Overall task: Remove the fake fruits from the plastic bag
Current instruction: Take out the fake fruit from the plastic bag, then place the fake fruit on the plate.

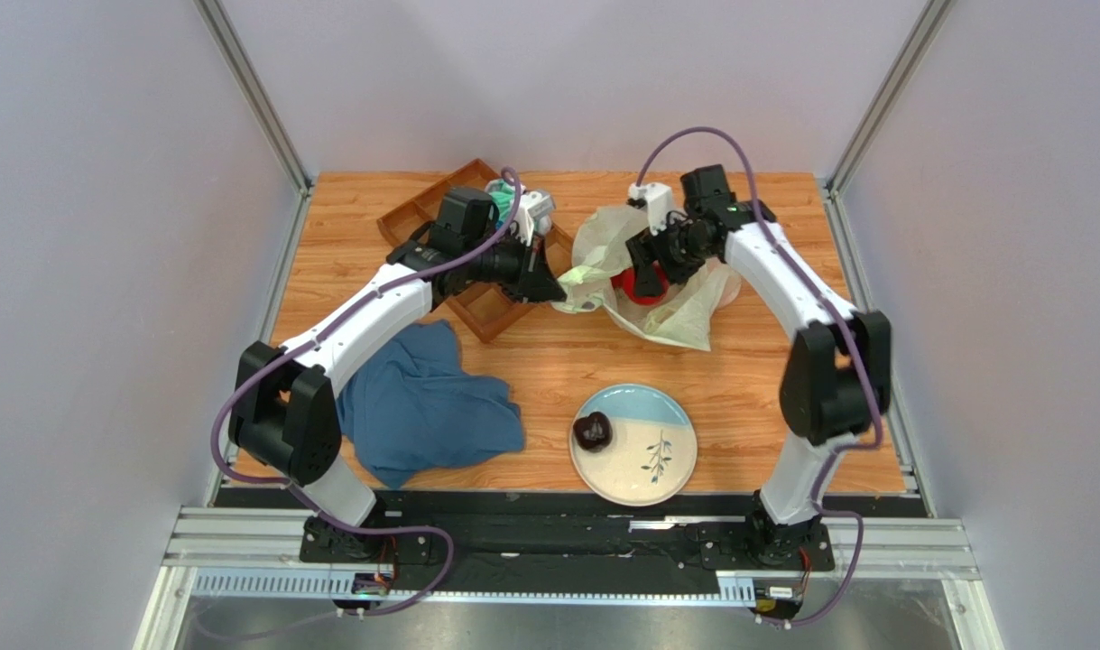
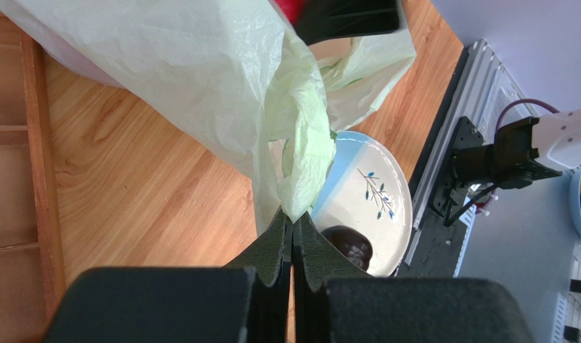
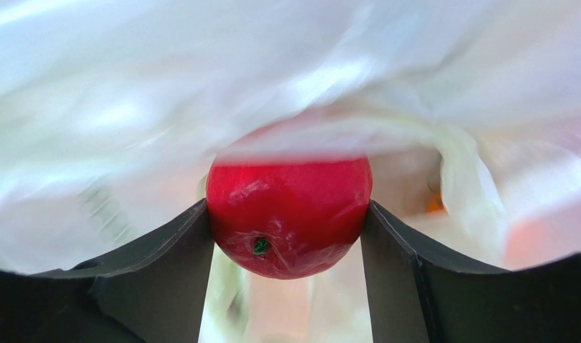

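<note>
R gripper (image 3: pixel 287 209) on apple (image 3: pixel 286 223) (in bag (image 3: pixel 200 86))

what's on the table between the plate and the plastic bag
Nothing. In the top view, the stretch of table between the plate and the plastic bag is bare wood.
</note>
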### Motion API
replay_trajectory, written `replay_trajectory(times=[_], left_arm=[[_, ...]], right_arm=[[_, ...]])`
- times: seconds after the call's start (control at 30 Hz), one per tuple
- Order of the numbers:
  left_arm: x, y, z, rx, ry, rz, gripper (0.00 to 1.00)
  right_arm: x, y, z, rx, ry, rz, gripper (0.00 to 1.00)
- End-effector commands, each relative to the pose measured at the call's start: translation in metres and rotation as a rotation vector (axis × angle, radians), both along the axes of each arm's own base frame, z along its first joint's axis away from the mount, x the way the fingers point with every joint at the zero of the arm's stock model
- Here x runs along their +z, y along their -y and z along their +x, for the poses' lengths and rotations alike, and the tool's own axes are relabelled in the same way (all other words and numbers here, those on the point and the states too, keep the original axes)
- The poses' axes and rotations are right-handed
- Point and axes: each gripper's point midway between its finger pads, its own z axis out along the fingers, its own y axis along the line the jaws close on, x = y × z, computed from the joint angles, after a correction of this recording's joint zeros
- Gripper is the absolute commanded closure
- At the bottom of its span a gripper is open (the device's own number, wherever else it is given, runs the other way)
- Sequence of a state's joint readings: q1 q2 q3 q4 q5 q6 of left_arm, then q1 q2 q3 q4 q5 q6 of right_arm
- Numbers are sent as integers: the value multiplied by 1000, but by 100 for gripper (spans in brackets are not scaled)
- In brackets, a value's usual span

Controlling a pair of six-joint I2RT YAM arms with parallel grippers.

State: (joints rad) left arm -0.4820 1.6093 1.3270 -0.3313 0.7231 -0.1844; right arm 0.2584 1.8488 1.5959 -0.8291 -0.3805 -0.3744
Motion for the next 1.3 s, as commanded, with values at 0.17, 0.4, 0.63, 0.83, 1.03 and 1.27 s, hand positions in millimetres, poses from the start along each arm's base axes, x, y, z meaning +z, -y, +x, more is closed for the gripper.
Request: replay_trajectory(times=[0.17, 0.4, 0.63, 0.83, 1.03, 1.27], left_arm=[[13, 7, 6, -11, 45, -33, 100], [19, 8, 6, -5, 36, -42, 100], [19, 0, -4, -5, 55, -33, 100], [14, -9, -13, -4, 76, -8, 100], [10, -9, -11, -32, 91, 20, 100], [13, -8, -7, -31, 108, 22, 100]], right_arm=[[82, -7, -125, 323, 168, 154, 47], [21, -12, -194, 591, 110, 41, 49], [-13, -28, -174, 560, 70, 3, 50], [-37, -45, -160, 597, 26, -2, 50], [-55, -56, -161, 611, -77, -8, 49], [-72, -55, -174, 633, -177, -47, 38]])
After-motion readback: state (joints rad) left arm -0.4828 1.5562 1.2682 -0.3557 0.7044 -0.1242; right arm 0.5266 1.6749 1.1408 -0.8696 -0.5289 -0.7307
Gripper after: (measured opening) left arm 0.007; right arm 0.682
